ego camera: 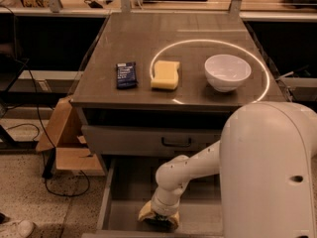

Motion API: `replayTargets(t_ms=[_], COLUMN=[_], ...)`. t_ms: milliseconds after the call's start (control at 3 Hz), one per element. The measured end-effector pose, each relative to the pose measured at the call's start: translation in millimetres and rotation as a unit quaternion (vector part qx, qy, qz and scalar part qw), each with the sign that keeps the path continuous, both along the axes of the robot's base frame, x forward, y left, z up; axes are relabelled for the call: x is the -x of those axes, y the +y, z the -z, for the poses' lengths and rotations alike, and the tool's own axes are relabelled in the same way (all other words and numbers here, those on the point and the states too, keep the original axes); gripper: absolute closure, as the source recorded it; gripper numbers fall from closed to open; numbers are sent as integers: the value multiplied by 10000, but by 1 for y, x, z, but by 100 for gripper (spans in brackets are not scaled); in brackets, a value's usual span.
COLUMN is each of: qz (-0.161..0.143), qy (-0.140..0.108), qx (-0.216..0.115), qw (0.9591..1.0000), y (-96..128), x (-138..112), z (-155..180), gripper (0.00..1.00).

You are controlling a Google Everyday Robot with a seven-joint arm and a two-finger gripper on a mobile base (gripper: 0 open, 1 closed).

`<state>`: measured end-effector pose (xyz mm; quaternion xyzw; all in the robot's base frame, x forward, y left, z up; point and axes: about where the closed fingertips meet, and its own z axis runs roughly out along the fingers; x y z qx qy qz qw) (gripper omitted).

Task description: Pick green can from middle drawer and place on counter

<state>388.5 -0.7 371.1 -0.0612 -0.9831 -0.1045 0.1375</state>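
The small green drink can cannot be made out anywhere: the only spot where it could sit is covered by the gripper (pixel 159 218), which hangs low at 6 o'clock in the picture, inside the wide, shallow grey metal middle drawer (pixel 123 216). Only the gripper's rounded white wrist and a tan-yellow lower end show from above, so how far it stands open, and whether it has hold of anything, cannot be told. The drawer's right end is hidden behind the big smooth white robot body (pixel 272 172), whose bulk fills the 4 to 5 o'clock corner and is cut off by the picture's edges; the jointed white arm (pixel 190 168) runs from it toward 8 o'clock down to the gripper. The drawer's near edge is cropped at the bottom. At 12 o'clock of the drawer is a closed grey drawer front (pixel 133 140) with a dark handle (pixel 176 143). Above that lies the flat grey-brown metal counter (pixel 173 33), dull and smooth, with a thin bright ring of light (pixel 210 40) reflected on it. On it lies a soft-looking yellow rectangular sponge (pixel 165 75); a flat dark blue snack packet (pixel 126 75) lies at its 9 o'clock, print unreadable, and a glossy round white bowl (pixel 228 72) stands at its 3 o'clock, all apart from one another.
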Motion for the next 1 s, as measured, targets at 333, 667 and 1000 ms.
replayTargets(t_ms=[333,667,1000], qz=[0,-25,52], qy=[0,-21,-175], qx=[-1,-44,-268], qw=[10000,10000,9995], y=[0,2,-5], x=[0,1,2], z=[0,-3,-33], gripper=[95,100,100])
